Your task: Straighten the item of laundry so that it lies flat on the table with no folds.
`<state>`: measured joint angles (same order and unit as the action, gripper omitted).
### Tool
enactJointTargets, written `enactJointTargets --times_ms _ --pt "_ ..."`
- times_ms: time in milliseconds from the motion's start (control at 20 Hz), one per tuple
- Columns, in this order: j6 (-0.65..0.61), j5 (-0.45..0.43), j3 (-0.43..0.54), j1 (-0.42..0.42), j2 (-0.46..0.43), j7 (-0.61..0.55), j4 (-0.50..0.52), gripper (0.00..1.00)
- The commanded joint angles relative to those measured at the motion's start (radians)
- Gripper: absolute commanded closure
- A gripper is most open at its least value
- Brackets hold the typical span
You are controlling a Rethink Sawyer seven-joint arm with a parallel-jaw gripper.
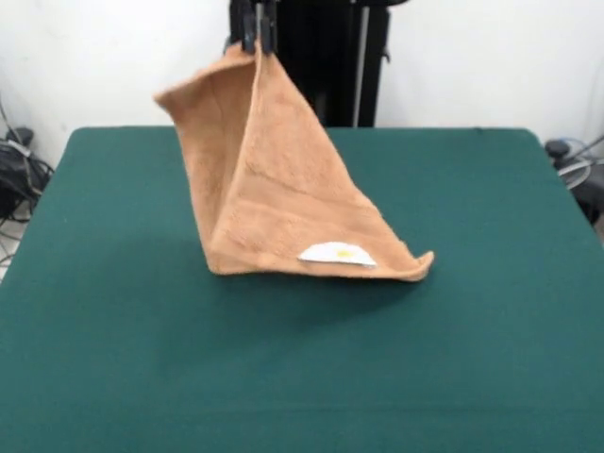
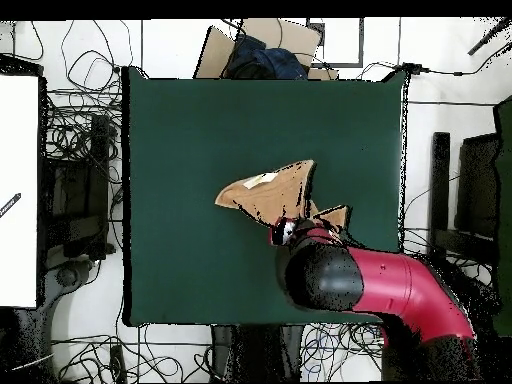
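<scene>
The orange-tan towel (image 1: 274, 189) hangs from my gripper (image 1: 258, 40) near the top of the front view. The gripper is shut on one corner of the towel and holds it high. The towel drapes down like a tent, and its lower edge rests on the dark green table (image 1: 113, 359) with the white label (image 1: 337, 254) showing near that edge. One upper corner (image 1: 168, 96) sticks out to the left. In the overhead view the towel (image 2: 270, 190) lies near the table's middle, partly under the red and black arm (image 2: 380, 285).
The robot's black pedestal (image 1: 321, 57) stands behind the table's far edge. Cables and equipment (image 2: 70, 200) lie on the floor around the table. A cardboard box (image 2: 265, 45) sits beyond the table's top edge in the overhead view.
</scene>
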<state>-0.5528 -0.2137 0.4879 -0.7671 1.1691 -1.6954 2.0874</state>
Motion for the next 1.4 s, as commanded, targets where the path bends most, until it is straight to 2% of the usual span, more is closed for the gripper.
enactJointTargets --times_ms 50,200,400,650,750,850,1000,1050,1200,1400 --pt "-0.206 0.072 0.04 0.039 0.126 0.058 -0.021 1.0" --pt "-0.229 0.08 0.043 0.042 0.137 0.067 -0.033 1.0" --pt "-0.162 0.09 0.049 0.032 0.133 0.07 0.005 1.0" --pt "-0.125 0.075 0.055 0.03 0.105 0.067 0.0 1.0" --pt "-0.104 0.058 0.06 0.031 0.068 0.058 -0.016 1.0" --pt "-0.064 0.019 0.064 0.033 -0.019 0.052 -0.053 1.0" --pt "0.014 -0.077 0.028 0.061 -0.234 0.043 -0.154 1.0" --pt "-0.026 -0.105 0.0 0.081 -0.296 0.024 -0.197 1.0" --pt "0.089 -0.153 -0.003 0.078 -0.414 0.041 -0.233 1.0" --pt "0.194 -0.199 0.015 0.066 -0.465 0.027 -0.246 1.0"
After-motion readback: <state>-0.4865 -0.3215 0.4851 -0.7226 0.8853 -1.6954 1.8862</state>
